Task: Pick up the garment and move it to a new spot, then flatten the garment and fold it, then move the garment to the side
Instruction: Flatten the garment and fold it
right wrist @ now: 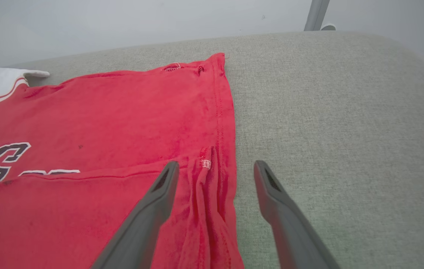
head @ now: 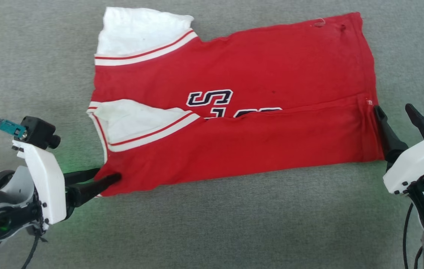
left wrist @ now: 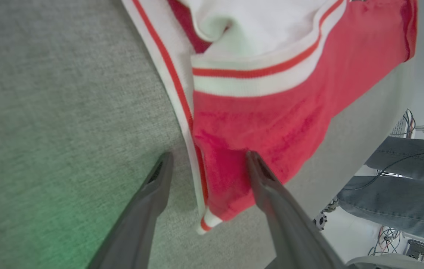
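The garment (head: pixel 234 108) is a bright-red jersey with white sleeve panels and dark lettering. It lies flat on the grey surface with its near long edge folded up over the middle. My left gripper (head: pixel 107 173) stands open at the garment's near-left corner (left wrist: pixel 219 179), one finger over the red cloth and one on the bare surface. My right gripper (head: pixel 393 108) is open at the right-hand hem (right wrist: pixel 212 175), its fingers straddling that edge; one finger (right wrist: pixel 159 194) lies over the cloth. Nothing is gripped.
A grey fabric-covered table (head: pixel 212 224) spreads on every side of the garment. In the left wrist view a person's legs in blue jeans (left wrist: pixel 402 186) stand beyond the table edge, with cables near them. A metal post (right wrist: pixel 314 15) rises behind the table's far edge.
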Motion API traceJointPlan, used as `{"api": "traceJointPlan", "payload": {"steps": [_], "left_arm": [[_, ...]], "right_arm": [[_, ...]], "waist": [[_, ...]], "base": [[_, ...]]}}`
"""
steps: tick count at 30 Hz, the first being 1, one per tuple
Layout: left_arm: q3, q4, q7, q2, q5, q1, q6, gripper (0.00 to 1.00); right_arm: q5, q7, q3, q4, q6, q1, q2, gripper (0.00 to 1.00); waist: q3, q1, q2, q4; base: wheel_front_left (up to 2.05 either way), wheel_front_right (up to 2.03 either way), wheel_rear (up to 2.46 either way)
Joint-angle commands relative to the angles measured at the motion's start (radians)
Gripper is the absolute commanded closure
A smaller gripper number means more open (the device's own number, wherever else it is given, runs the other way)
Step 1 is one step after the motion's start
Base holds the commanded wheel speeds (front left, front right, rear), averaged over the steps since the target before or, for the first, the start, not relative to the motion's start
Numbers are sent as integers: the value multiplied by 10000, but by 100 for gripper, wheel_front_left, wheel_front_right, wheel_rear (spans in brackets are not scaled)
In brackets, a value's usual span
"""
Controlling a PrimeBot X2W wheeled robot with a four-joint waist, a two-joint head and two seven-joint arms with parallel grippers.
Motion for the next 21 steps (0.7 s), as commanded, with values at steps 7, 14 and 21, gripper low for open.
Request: {"api": "traceJointPlan", "payload": {"steps": [7,14,21], "left_arm": [[-537,947,623,-603,-99,346,-14,46],[-416,441,30,-845,187,256,-48,100],[-425,147,-609,-1043,485,170,-51,100]], "right_arm": [[-10,248,137,-59,-12,-27,-105,0],[47,2038,927,-91,-12,122,-1089,0],[640,4669,1558,-151,-12,-123,-2116,0]], "waist": [[190,0,0,-290],[239,0,0,-207],[394,0,0,110]], "base": [[0,0,0],[0,0,0],[0,0,0]]}}
